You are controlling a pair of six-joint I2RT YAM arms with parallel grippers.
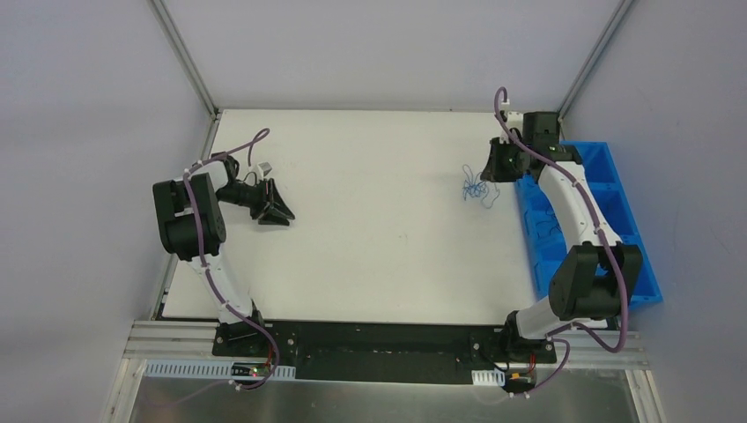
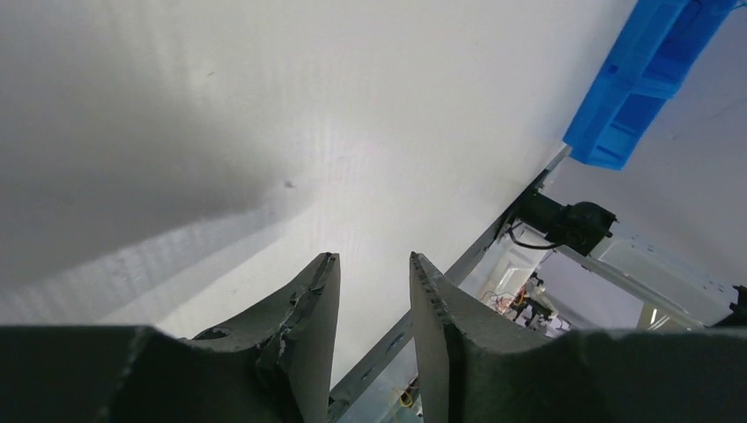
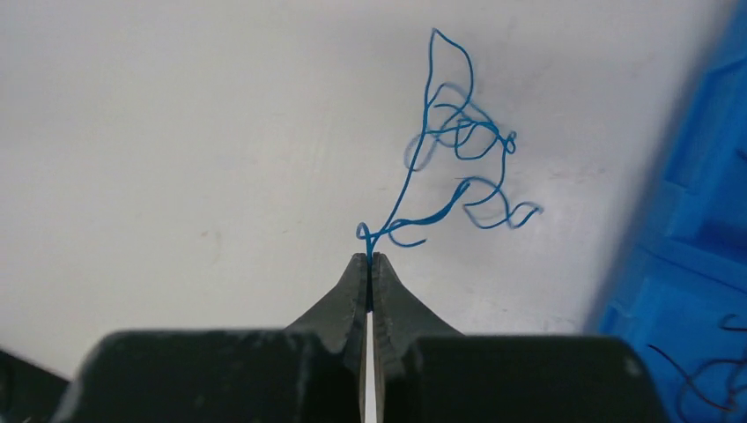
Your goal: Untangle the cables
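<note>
The right gripper point(image 3: 371, 258) pinches one end of the blue cables point(image 3: 462, 150), near the blue bin point(image 3: 696, 220) — all in a knot. The left gripper point(image 2: 374, 269) sits far off, jaws apart, empty — nearly all the work is left.

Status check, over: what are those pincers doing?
Right pincer shut on blue wire tangle. Left pincer open, empty. Blue bin alongside, nothing blocking.

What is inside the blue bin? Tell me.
A few thin dark wires lie in the bin. The right arm covers part of it, so other contents cannot be seen.
</note>
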